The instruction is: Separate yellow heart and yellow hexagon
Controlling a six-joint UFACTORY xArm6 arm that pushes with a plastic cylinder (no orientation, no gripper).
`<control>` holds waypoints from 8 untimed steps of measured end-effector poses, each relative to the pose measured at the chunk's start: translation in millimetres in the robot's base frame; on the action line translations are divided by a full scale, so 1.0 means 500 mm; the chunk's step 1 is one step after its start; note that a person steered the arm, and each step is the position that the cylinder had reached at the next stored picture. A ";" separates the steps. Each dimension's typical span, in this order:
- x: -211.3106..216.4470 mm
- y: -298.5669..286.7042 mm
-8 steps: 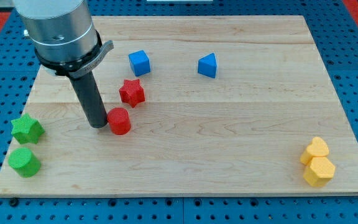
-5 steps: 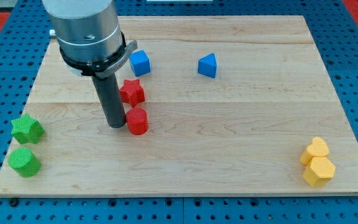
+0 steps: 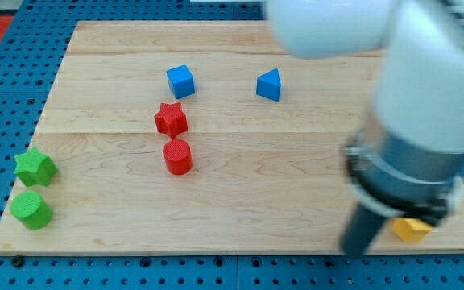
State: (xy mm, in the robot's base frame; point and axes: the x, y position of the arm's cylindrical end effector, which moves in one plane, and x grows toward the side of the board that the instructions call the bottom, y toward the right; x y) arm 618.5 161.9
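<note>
The arm now fills the view's right side and is blurred. My tip [image 3: 358,250] is at the view's bottom right, near the board's bottom edge, just left of the yellow blocks. Most of the yellow hexagon [image 3: 413,229] shows below the arm's body. The yellow heart is hidden behind the arm.
A red cylinder [image 3: 177,156] sits just below a red star [image 3: 171,119] left of centre. A blue cube [image 3: 180,81] and a blue block [image 3: 269,84] lie near the top. A green star [image 3: 35,167] and a green cylinder [image 3: 31,209] sit at the left edge.
The arm has swept from beside the red cylinder at the left to the bottom right, next to the yellow blocks. The red cylinder stayed where it was pushed, under the red star.
</note>
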 end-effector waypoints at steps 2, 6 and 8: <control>-0.016 0.224; -0.207 0.051; -0.214 -0.064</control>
